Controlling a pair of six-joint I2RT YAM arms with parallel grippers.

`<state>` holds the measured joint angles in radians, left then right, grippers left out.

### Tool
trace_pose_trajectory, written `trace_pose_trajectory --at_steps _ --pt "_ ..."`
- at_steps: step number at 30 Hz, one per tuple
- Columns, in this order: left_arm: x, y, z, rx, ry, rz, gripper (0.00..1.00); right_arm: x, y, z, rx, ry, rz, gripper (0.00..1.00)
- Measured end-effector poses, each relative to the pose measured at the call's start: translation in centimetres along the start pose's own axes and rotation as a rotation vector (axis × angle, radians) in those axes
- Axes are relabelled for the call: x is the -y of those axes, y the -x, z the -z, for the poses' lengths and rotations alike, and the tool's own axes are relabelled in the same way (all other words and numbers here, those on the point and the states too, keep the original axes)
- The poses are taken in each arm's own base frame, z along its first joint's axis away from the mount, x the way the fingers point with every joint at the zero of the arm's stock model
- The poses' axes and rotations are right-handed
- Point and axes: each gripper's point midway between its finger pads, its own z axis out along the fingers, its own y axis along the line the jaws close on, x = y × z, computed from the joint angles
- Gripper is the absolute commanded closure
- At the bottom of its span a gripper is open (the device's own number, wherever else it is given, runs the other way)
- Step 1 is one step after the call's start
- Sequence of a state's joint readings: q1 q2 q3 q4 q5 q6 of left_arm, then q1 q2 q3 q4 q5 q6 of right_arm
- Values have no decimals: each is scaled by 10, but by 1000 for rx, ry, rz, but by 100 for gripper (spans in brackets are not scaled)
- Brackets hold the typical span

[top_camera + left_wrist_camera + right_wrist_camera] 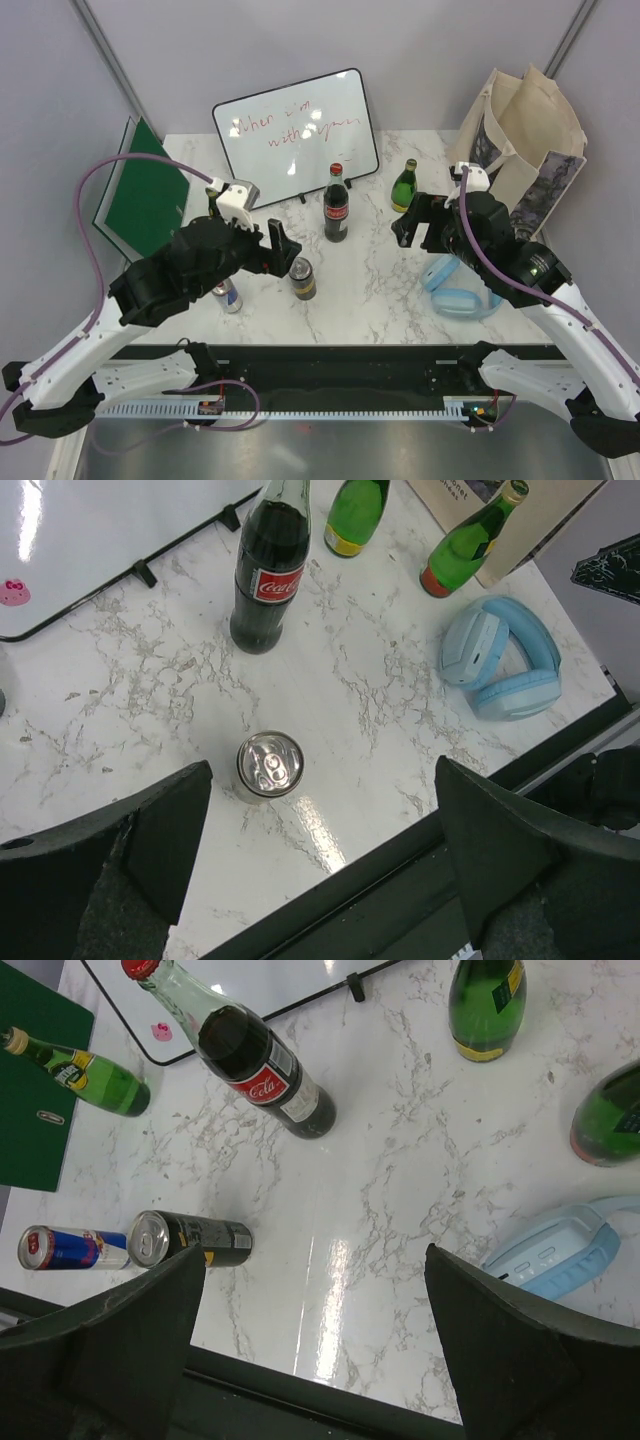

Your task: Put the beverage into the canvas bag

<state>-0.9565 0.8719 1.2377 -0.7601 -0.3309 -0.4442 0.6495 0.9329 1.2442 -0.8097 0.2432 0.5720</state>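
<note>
A green folder (150,205) leans at the far left, outward of the left gripper (285,248), which hangs over the marble surface (370,290) with its jaws spread wide and nothing between them. A small green bottle (90,1075) stands by the folder, behind that gripper's wrist, and a blue-and-silver can (228,295) sits under its arm. Just below and ahead of the left gripper's fingertips a black can (269,765) stands upright, its silver top facing the wrist camera. Further ahead, roughly between the two grippers, a cola bottle (337,205) with a red cap stands in front of a propped whiteboard (295,130). A second green bottle (404,187) stands just beyond the right gripper (408,222), whose jaws are likewise released and empty. Pale blue headphones (460,290) lie on the surface beneath the right arm, and a third green bottle (465,545) stands near them, close to the foot of the bag. The canvas bag (525,150) stands upright at the far right back corner, beyond and outward of the right gripper and apart from it; every drink in view stands on the surface outside it.
</note>
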Motion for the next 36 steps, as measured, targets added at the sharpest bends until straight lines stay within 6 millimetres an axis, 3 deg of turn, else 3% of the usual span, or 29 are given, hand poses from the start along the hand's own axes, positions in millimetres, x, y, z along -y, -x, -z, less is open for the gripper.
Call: trace_pose_trajectory --at_steps 6,11,17,22,25,29,36 --pt "-1 4 4 21 -11 -34 0 9 5 -2 31 -51 -16 2" --pt "-4 -8 -2 -14 -17 -91 0 28 4 -19 29 -184 30 2" --pt "-8 -34 -9 -72 -37 -163 0 77 18 -50 -50 -454 113 2" --pt "-9 -61 -14 -111 -80 -185 1 150 25 -54 -114 -653 39 6" --pt "-9 -69 -20 -122 -84 -194 2 167 29 -61 -140 -681 16 14" --pt "-15 -76 -24 -121 -70 -211 2 178 34 -84 -171 -679 -3 25" --pt "-22 -69 -12 -39 -75 -205 1 198 30 -114 -206 -677 -14 26"
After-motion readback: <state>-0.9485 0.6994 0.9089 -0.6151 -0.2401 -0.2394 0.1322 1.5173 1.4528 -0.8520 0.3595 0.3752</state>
